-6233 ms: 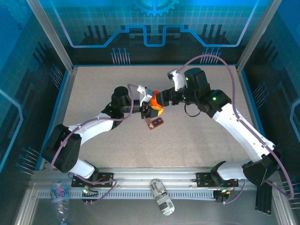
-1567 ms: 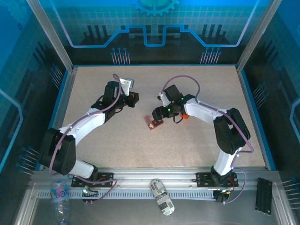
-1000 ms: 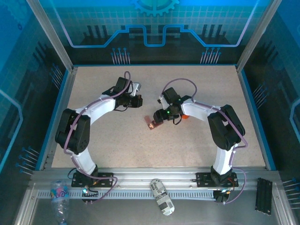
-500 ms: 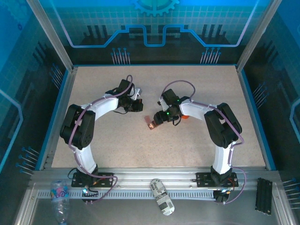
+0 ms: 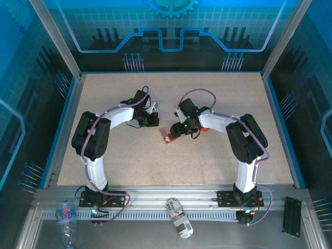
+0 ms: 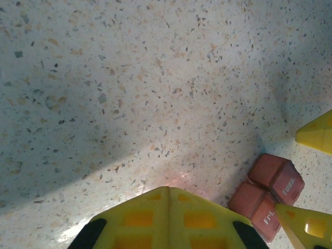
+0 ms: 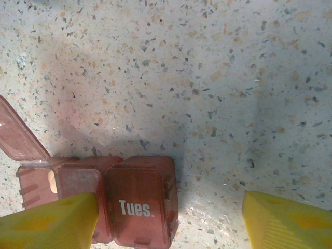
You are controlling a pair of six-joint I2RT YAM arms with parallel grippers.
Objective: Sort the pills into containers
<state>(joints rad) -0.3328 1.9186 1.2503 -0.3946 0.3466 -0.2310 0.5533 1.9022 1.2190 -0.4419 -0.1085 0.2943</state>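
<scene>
So the pill tray (image 7: 140,199) is lying flat on the speckled table (image 7: 207,78), roughly mid-table between the two arms. It's dark red-brown. In the right wrist view, the closed compartment at its right end reads "Tues.", and the one at the left end has its lid (image 7: 18,132) flipped up. There's a pale bit (image 7: 52,181) inside, can't tell what it is.

As for the right claw (image 7: 171,212), it's open with the yellow fingers spread wide. One tip overlaps the tray's left part, the other sits over bare table well off to the right — nothing gripped. Meanwhile the left claw (image 6: 168,207) is shut tight with nothing in it, low over the table near the tray and apart from it.
</scene>
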